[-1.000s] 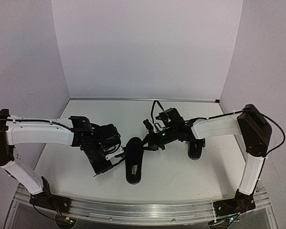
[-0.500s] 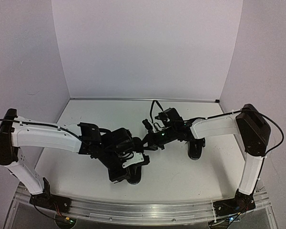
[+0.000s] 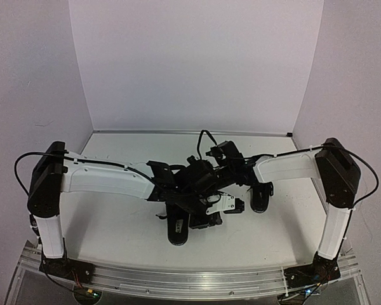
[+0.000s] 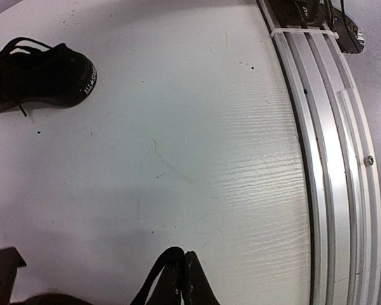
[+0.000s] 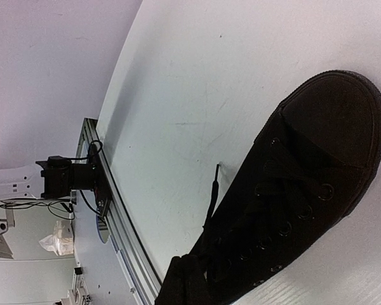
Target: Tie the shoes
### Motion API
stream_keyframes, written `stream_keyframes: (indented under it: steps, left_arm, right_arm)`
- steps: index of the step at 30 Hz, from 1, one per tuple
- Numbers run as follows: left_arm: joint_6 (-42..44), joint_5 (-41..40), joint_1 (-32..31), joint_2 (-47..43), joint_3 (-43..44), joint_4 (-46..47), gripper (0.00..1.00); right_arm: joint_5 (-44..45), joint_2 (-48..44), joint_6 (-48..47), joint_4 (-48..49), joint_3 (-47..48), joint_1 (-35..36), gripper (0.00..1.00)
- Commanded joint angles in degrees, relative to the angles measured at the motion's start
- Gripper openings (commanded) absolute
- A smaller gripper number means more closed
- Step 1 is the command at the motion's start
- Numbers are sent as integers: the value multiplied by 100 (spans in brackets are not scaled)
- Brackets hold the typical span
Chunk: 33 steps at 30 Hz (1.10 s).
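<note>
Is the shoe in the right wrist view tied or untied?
Looks untied: the shoe shows no bow, and a lace end trails loose onto the table.

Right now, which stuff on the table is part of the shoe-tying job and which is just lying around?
Job: near shoe; its loose lace; second shoe.
Lying about: nothing loose that I can see; only the table and its metal rail.
</note>
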Motion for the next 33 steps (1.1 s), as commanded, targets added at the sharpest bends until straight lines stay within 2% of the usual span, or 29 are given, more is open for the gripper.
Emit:
stream_keyframes:
  steps: [1, 6, 8, 16, 20, 22, 28, 33]
  left_arm:
    - [595, 112, -11, 355, 538, -170, 8]
    - [693, 59, -11, 350, 547, -263, 29]
    - [684, -4, -13, 296, 530, -294, 34]
    - [388, -418, -13, -358, -19, -13, 43]
    - [-28, -733, -1, -1193, -850, 644, 49]
    - [-258, -985, 37, -1650, -1461, 1263, 54]
    - [-1357, -2134, 378, -3301, -3473, 3444, 60]
    - [-2155, -3125, 748, -4118, -4193, 3855, 62]
  right_arm:
    - [-110, -22, -210, -42, 185, -24, 0]
    - [-161, 21, -225, -51, 214, -25, 0]
    - [-162, 33, -230, -56, 225, -30, 0]
    - [-145, 21, -250, -58, 246, -27, 0]
    - [-197, 22, -254, -60, 298, -21, 0]
    - [-230, 64, -234, -60, 348, -2, 1]
    - [-302, 292, -165, -72, 577, 143, 7]
    - [-291, 521, -92, -95, 794, 293, 9]
